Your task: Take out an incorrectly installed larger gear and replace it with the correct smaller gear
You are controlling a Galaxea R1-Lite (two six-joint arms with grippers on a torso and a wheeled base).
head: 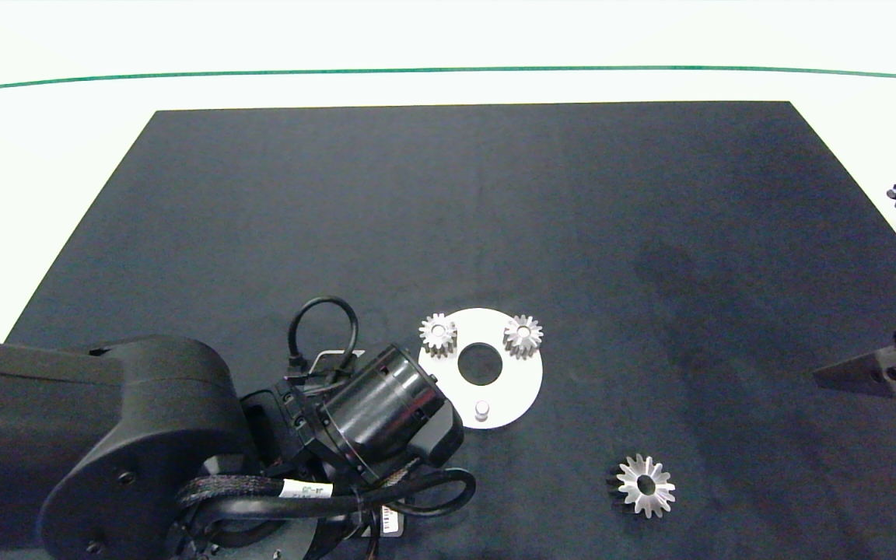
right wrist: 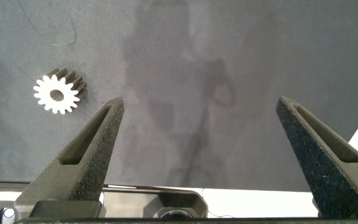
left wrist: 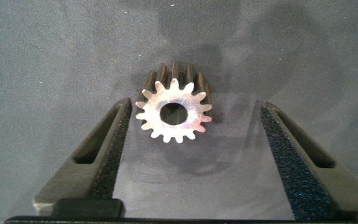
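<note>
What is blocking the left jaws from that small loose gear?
Nothing visible. The smaller gear lies on the bare mat between the left gripper's open jaws; the right gripper idles at the table's right edge.

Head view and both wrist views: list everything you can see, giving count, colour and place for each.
table: one, white, under the mat
mat: one, black, on the table
round plate: one, white, holed centre, on the mat's near half
peg: one, pale, bare, on the plate
smaller gears: three, silver-grey; two on the plate, one on the mat
larger gear: one, shiny silver, on the mat right of the plate
left claw: open, either side of the loose smaller gear
right claw: open, empty, at the mat's right edge
</note>
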